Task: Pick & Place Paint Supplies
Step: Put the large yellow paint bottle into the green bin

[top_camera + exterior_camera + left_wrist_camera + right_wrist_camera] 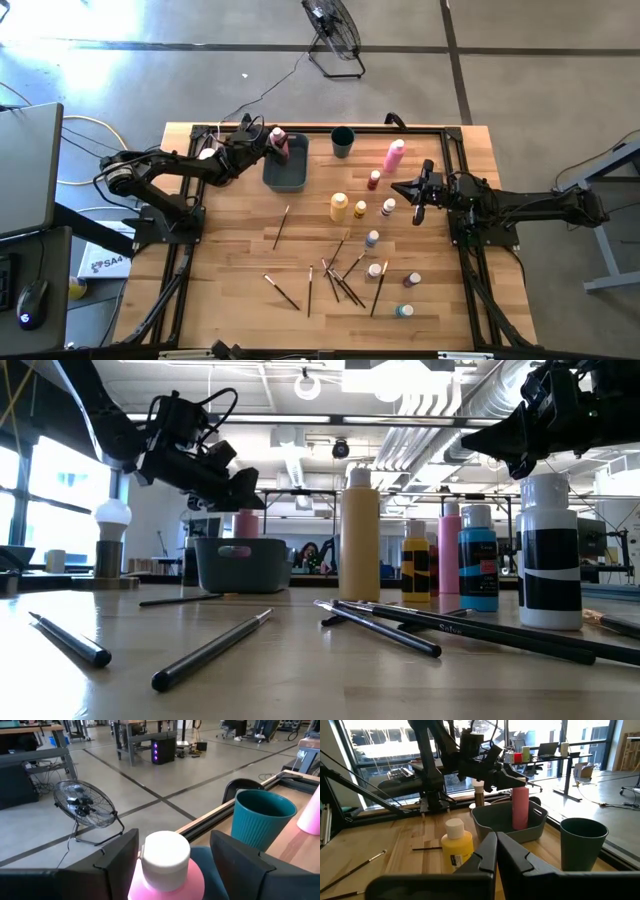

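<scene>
From overhead, the left gripper (pixel 272 143) hangs over the grey bin (pixel 285 175) near the bench's far edge, its fingers spread either side of a pink bottle (pixel 280 142) standing in the bin's far-left corner. The right gripper (pixel 405 189) hovers, clenched on nothing, beside small paint bottles (pixel 374 179) at the bench's right-centre; a taller pink bottle (pixel 394 156) and a teal cup (pixel 343 141) stand toward the far edge, and brushes (pixel 342 282) lie scattered toward the near edge.

At table height, the pink bottle (pixel 246 523) rises out of the bin (pixel 240 563), with the left gripper (pixel 243 487) just above it; contact is hard to judge here.

The left wrist camera shows the bottle's white cap (pixel 165 859) between the parted fingers (pixel 118 856), a gap visible on each side.

The right wrist camera shows that arm's own fingers (pixel 487 851) pressed together, a yellow bottle (pixel 456 845) beyond them.
</scene>
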You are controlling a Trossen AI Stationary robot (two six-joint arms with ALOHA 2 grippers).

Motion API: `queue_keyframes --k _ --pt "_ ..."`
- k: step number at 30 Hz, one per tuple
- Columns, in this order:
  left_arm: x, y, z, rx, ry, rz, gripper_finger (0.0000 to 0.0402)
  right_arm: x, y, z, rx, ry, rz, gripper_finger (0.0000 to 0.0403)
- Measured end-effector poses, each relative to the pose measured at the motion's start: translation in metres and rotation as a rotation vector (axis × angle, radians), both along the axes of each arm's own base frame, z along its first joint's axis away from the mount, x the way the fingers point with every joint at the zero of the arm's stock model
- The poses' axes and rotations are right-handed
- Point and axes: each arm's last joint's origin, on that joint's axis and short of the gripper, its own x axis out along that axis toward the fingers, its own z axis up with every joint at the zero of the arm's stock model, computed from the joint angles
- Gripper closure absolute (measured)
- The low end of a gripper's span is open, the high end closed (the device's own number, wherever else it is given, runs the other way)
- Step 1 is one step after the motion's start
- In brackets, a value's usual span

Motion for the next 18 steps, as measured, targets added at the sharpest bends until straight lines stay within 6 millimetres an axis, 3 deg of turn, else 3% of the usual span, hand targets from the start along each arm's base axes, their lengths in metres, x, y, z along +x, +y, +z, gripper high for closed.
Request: queue_keyframes --k 18 --pt "0.0008 -0.0007 -0.0007 -0.01 0.004 -0.038 0.0158 0.0 0.0 0.0 0.0 0.0 0.0 0.04"
